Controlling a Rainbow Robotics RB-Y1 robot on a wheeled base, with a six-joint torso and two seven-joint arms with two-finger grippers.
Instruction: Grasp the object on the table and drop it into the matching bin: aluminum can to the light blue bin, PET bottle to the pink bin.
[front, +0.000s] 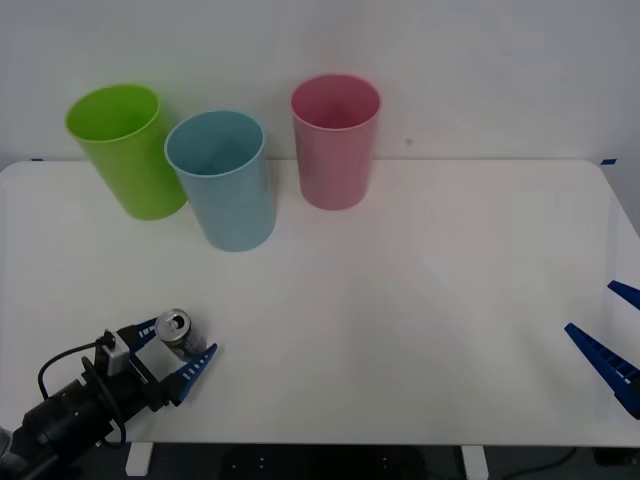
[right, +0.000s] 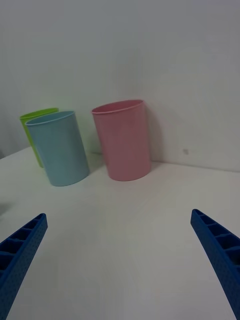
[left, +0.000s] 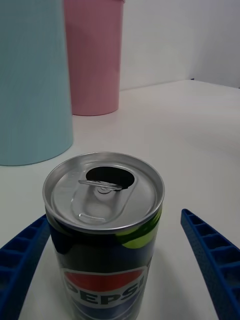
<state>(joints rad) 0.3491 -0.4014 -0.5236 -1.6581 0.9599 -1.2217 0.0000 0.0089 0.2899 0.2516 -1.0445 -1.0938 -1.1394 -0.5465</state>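
Standing upright near the counter's (front: 400, 300) front left edge, the can (front: 174, 328) sits between the left tool's (front: 178, 348) spread, released fingers. Farther back stand the light blue bin (front: 222, 180) and pink bin (front: 335, 140). Right tool (front: 610, 345) rests released at the counter's right edge.

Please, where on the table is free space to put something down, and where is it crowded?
The table is bare from the pink bin across to the right gripper, and in the middle between bins and front edge. Crowded: the back left with three bins; the front left, where the left gripper brackets the aluminum can.
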